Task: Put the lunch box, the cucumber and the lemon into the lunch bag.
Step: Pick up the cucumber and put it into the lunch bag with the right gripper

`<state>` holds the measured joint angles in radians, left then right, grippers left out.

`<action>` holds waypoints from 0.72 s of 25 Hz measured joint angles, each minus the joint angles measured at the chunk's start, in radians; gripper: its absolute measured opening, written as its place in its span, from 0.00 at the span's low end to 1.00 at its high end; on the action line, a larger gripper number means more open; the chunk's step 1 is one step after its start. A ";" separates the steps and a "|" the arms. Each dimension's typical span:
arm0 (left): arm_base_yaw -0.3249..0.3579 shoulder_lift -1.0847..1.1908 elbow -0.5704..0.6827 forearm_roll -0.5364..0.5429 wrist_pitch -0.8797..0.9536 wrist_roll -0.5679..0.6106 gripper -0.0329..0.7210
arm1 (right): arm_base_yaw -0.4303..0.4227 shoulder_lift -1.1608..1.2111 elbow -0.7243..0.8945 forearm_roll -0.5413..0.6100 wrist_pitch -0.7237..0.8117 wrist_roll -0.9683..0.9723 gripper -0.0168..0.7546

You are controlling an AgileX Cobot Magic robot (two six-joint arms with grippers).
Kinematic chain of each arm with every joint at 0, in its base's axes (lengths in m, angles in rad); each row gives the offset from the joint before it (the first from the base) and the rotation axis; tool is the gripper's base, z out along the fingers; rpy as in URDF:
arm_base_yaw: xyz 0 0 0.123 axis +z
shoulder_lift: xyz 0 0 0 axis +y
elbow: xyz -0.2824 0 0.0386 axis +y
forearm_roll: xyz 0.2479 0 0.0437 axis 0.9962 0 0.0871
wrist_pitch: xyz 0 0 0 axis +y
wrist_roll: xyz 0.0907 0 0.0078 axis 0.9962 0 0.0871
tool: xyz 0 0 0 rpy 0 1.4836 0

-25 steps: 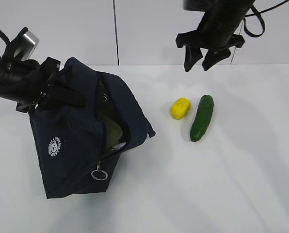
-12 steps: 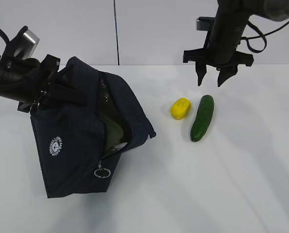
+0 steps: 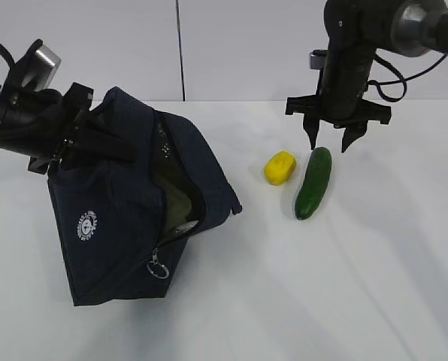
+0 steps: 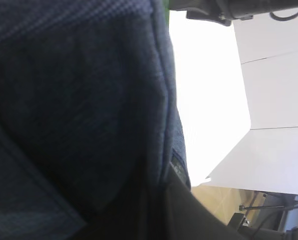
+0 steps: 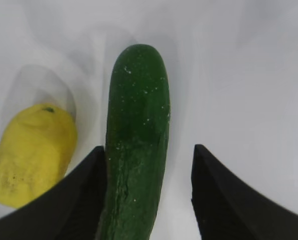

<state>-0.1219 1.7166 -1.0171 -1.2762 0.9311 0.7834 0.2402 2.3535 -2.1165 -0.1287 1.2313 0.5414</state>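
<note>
The dark navy lunch bag (image 3: 119,218) hangs tilted at the left, its top zipper open. A pale green shape inside the opening is the lunch box (image 3: 180,204). My left gripper (image 3: 72,139) is shut on the bag's top by the handles. Navy fabric (image 4: 79,100) fills the left wrist view and hides the jaws. The cucumber (image 3: 313,183) lies on the table beside the yellow lemon (image 3: 280,167). My right gripper (image 3: 329,143) hovers open over the cucumber's far end. In the right wrist view the cucumber (image 5: 139,110) runs between the open right gripper (image 5: 148,150), close to the left finger, with the lemon (image 5: 31,155) just left.
The white table (image 3: 359,286) extends to the right and front of the objects. A pale wall stands behind it. The bag's metal ring pull (image 3: 158,265) dangles at its lower front, near the white round logo (image 3: 86,226).
My right gripper has come down and moved right, from high above the table to just over the cucumber's far end. The bag stays held; its ring pull has swung slightly.
</note>
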 joint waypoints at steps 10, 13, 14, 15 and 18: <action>0.000 0.000 0.000 -0.002 0.016 0.000 0.03 | 0.000 0.026 0.000 0.002 -0.002 0.021 0.55; 0.000 0.000 0.000 -0.002 0.019 0.000 0.03 | 0.000 0.029 0.000 0.002 -0.002 0.021 0.55; 0.000 0.000 0.000 -0.002 0.019 0.000 0.03 | 0.000 0.033 0.000 0.002 -0.002 0.021 0.55; 0.000 0.000 0.000 -0.002 0.022 0.000 0.03 | 0.000 0.035 0.000 0.004 -0.002 0.021 0.55; 0.000 0.000 0.000 -0.002 0.027 0.000 0.03 | 0.000 0.041 0.000 0.016 -0.003 0.021 0.55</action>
<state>-0.1219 1.7166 -1.0171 -1.2778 0.9583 0.7834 0.2402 2.3942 -2.1165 -0.1129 1.2278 0.5626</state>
